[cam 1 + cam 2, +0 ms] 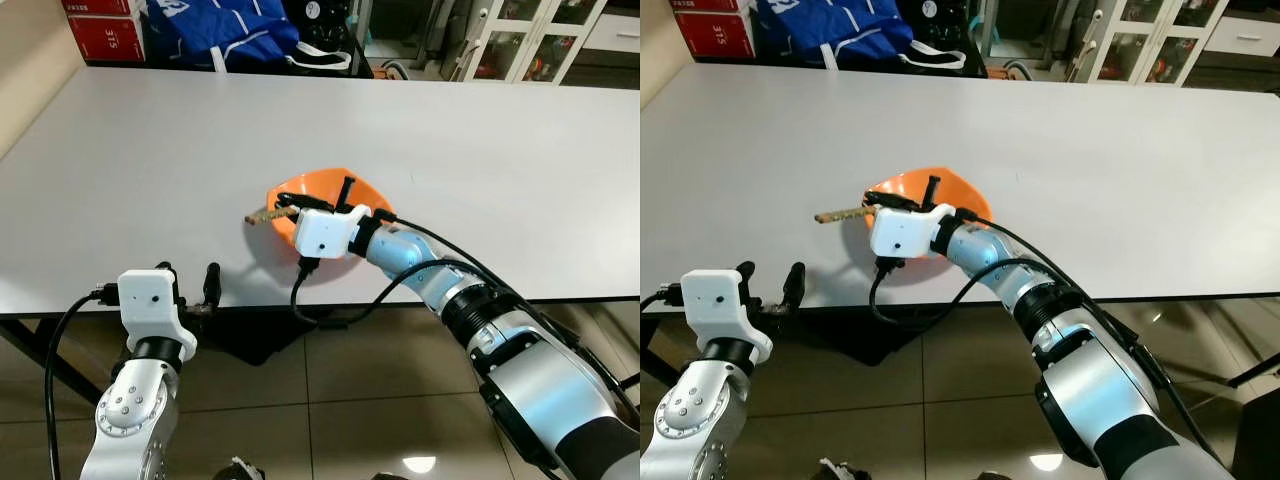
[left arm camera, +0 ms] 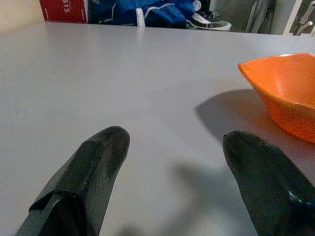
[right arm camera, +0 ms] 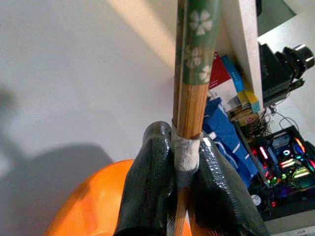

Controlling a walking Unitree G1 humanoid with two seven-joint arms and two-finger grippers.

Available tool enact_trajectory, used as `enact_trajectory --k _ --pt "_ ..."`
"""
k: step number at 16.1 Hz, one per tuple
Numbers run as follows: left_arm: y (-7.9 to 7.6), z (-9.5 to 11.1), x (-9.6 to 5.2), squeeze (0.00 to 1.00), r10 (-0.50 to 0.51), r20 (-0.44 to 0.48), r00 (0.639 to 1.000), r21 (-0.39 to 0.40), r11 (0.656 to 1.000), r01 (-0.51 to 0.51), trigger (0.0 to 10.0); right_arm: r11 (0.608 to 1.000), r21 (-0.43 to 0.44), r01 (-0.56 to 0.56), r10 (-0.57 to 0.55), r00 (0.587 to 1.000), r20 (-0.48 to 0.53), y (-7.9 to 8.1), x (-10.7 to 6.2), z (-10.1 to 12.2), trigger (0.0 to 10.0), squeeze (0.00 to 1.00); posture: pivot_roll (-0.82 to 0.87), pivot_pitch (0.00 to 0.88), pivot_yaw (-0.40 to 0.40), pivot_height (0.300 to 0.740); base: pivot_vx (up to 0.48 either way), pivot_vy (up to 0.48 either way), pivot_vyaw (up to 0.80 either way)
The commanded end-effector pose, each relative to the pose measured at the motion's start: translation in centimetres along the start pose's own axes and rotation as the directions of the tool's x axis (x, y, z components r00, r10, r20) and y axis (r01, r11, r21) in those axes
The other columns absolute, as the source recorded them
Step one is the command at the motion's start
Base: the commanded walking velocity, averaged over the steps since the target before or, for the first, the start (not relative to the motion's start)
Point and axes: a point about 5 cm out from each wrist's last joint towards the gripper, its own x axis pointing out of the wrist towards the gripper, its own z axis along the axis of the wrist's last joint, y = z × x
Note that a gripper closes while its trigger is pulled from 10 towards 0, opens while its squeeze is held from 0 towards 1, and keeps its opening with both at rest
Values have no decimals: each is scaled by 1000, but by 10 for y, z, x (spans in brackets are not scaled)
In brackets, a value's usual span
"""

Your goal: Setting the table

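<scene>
The chopsticks (image 3: 192,93) are clamped between the right gripper (image 3: 184,196) fingers above the orange bowl (image 1: 330,195), long axis pointing to the robot's left; the left gripper (image 2: 172,182) is held open.

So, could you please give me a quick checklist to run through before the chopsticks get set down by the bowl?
1. Right gripper shut on the chopsticks: ok.
2. Chopsticks sit straight in the jaws: cannot tell; they point out to the robot's left over the table.
3. Bowl upright on the table: ok.
4. Bare table beside the bowl to lay them on: ok.
5. Left gripper open at the table's near edge, apart from the bowl: ok.
</scene>
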Motion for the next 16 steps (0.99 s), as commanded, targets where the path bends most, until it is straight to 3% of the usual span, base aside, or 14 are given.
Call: enact_trajectory --k 1,5,6,7,8,9,10,11,12,16 --pt "-1 4 -3 0 4 16 1000 6 1000 -4 10000 1000 16 -6 6 1000 -23 9 -3 -6 10000 0 -4 75 -51 740 0 0 0" --pt "-1 3 -5 0 7 12 1000 10 1000 -7 10000 999 22 -23 24 998 -56 23 -4 -11 10000 0 6 86 -51 740 0 0 0" --pt "0 3 -7 0 10 10 1000 12 1000 -10 10000 999 24 -39 41 997 -68 28 -5 -12 10000 318 9 90 -52 740 0 0 0" --pt "1 3 -8 0 11 8 1000 13 1000 -11 10000 998 33 -54 56 995 -80 33 -5 -14 10000 557 11 91 -51 740 0 0 0" --pt "0 3 -9 0 12 6 1000 13 1000 -12 10000 997 37 -63 66 994 -90 37 -6 -15 10000 553 13 95 -52 740 0 0 0" --pt "1 3 -9 0 13 5 1000 13 1000 -13 10000 997 41 -71 75 992 -99 41 -6 -16 10000 612 16 98 -53 740 0 0 0" --pt "1 3 -10 0 15 3 1000 14 1000 -15 10000 996 41 -80 84 991 -106 44 -6 -17 10000 796 17 99 -53 740 0 0 0" --pt "1 3 -11 0 16 2 1000 14 1000 -16 10000 996 43 -84 88 990 -109 46 -6 -17 10000 824 19 101 -54 740 0 0 0" --pt "1 3 -11 0 17 1 1000 15 1000 -17 10000 995 46 -89 94 989 -116 49 -6 -18 10000 918 21 102 -54 740 0 0 0" --pt "2 3 -13 0 21 -3 1000 19 1000 -21 10000 994 48 -94 100 986 -132 53 -6 -19 10000 1000 29 104 -51 740 0 0 0"
